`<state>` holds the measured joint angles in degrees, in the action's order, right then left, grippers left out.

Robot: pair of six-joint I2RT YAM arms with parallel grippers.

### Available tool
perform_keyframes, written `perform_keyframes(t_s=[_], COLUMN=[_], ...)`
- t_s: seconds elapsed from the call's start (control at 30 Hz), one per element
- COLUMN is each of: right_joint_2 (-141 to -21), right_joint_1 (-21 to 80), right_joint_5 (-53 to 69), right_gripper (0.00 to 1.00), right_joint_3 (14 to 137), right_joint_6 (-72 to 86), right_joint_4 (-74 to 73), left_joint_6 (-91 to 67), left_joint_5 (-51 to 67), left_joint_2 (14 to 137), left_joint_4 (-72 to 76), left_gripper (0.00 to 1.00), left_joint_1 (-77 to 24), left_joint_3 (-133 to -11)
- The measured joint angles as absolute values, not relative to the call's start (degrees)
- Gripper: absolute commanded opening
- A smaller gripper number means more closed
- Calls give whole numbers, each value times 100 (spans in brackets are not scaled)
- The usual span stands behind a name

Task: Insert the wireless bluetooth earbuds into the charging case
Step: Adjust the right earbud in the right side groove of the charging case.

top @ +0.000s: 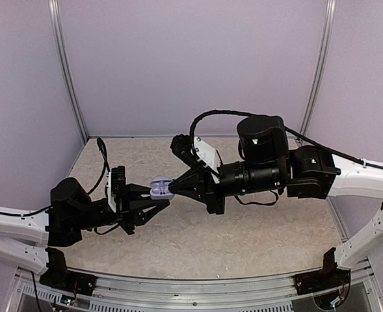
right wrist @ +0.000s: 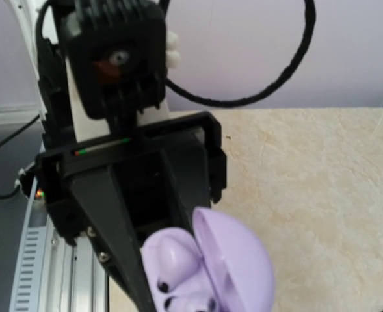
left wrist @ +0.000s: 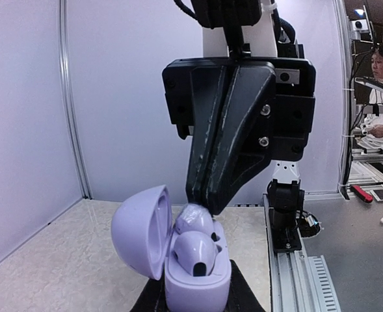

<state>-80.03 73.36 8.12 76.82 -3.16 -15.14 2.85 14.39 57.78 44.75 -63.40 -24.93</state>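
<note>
The charging case (left wrist: pixel 198 286) is a pale-lavender clamshell held above the table, and my left gripper (left wrist: pixel 198 300) is shut on its base. Its lid (left wrist: pixel 138 231) stands open to the back. Two lavender earbuds sit in the hollows, the near one (left wrist: pixel 194 252) and the far one (left wrist: pixel 192 220). My right gripper (left wrist: pixel 204 200) reaches in from the right with its fingers pressed together, the tips touching the top of the far earbud. In the top view the case (top: pixel 158 188) hangs between the left gripper (top: pixel 160 196) and the right gripper (top: pixel 173 188). The right wrist view shows the case (right wrist: pixel 237 266) in the left gripper's fingers (right wrist: pixel 123 247).
Below lies a beige marbled table (top: pixel 243 240), with lavender walls (top: pixel 191 65) at the back and sides. An aluminium rail (top: pixel 211 286) runs along the near edge, between the arm bases. The right arm's black cable (top: pixel 217 114) loops above its wrist.
</note>
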Motion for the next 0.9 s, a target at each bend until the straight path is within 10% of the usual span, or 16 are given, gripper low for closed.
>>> perform_keyframes(t_s=[0.67,0.9], right_joint_2=[-7953,-7596], right_joint_1=[7338,7338], right_joint_5=[1011,1253], right_gripper=[23,56], right_joint_3=[7752,7725], right_joint_6=[-379,-499], right_joint_4=[-1782,-1767], left_joint_6=[285,283], left_joint_5=[1476,1479], left_joint_2=[5765,5765], left_joint_4=[4366,4453], left_gripper=[6,6], left_joint_1=[-6342,-6342], left_joint_3=[-2493,-2499])
